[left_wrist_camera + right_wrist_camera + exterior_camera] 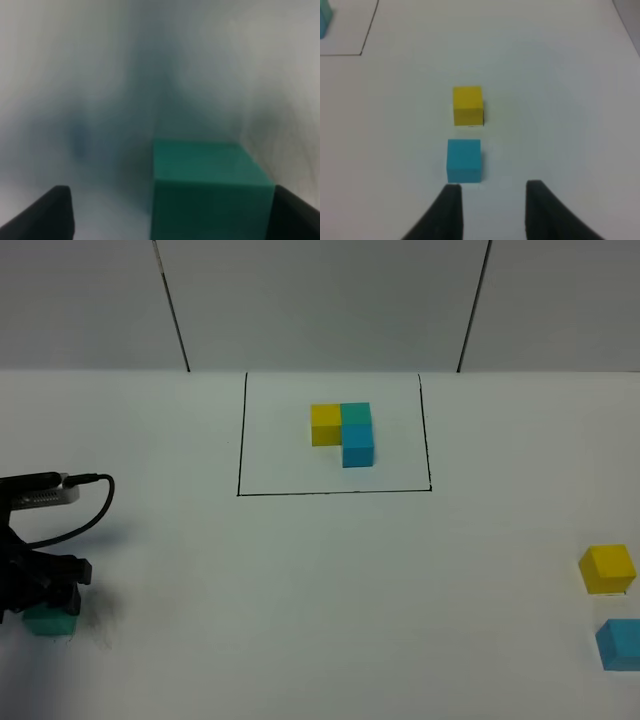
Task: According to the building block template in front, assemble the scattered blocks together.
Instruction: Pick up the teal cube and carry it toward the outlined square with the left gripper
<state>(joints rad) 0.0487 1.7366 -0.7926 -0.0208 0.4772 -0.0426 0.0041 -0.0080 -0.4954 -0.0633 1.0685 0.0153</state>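
At table's left edge, we straddle small matte teal-green cube with left gripper, jaws spread, cube against one finger. Right gripper, off-view overhead, reads open, empty.

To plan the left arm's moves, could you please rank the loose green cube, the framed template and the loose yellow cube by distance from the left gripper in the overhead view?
1. Green cube, at the left gripper, far left.
2. Template, centre, inside the frame.
3. Yellow cube, far right.
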